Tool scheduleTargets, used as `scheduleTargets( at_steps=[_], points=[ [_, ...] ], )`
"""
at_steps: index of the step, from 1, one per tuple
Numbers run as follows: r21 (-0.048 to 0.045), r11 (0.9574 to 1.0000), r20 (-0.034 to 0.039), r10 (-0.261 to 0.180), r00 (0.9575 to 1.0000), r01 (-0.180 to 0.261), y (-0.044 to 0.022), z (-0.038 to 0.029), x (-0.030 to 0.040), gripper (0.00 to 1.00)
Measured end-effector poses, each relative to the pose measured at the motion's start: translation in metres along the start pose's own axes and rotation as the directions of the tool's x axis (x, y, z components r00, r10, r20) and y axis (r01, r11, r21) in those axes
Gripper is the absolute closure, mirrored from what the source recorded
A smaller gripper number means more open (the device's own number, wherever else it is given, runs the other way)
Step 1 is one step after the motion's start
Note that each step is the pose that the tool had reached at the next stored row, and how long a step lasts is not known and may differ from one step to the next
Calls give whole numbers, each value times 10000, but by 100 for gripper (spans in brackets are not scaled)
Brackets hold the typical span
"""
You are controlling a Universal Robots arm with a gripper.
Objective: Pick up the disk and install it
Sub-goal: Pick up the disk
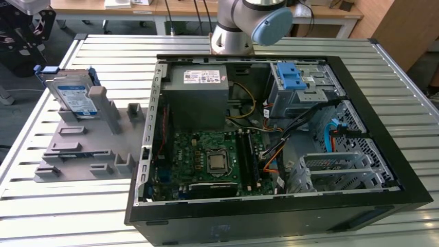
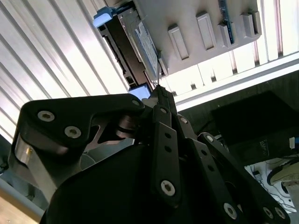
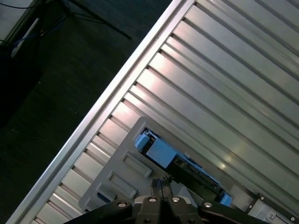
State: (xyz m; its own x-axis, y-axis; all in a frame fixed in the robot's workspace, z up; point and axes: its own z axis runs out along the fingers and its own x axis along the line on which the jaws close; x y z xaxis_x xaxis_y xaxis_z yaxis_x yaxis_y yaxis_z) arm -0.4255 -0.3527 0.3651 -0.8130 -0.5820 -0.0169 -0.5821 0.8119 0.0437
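Exterior view, ten o'clock: the disk (image 1: 74, 95) is standing on edge in a grey holder (image 1: 103, 136), at nine o'clock from the open computer case (image 1: 274, 221). Probably rigid, fairly heavy, shock-sensitive; its blue-framed edges are offering the hold. First wrist view: the gripper (image 3: 161, 183) is hovering over it, fully closed, empty.

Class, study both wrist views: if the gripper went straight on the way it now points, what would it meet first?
Probably the disk, which stands on edge in the grey holder. In the first wrist view the gripper lines up with it. Depth is unclear, so it might strike the holder instead.
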Motion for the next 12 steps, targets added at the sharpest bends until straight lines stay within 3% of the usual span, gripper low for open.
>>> scheduleTargets(
  at_steps=[12],
  points=[
    [-5,9995,-14,-302,9995,302,0,0,0,89]
  ],
)
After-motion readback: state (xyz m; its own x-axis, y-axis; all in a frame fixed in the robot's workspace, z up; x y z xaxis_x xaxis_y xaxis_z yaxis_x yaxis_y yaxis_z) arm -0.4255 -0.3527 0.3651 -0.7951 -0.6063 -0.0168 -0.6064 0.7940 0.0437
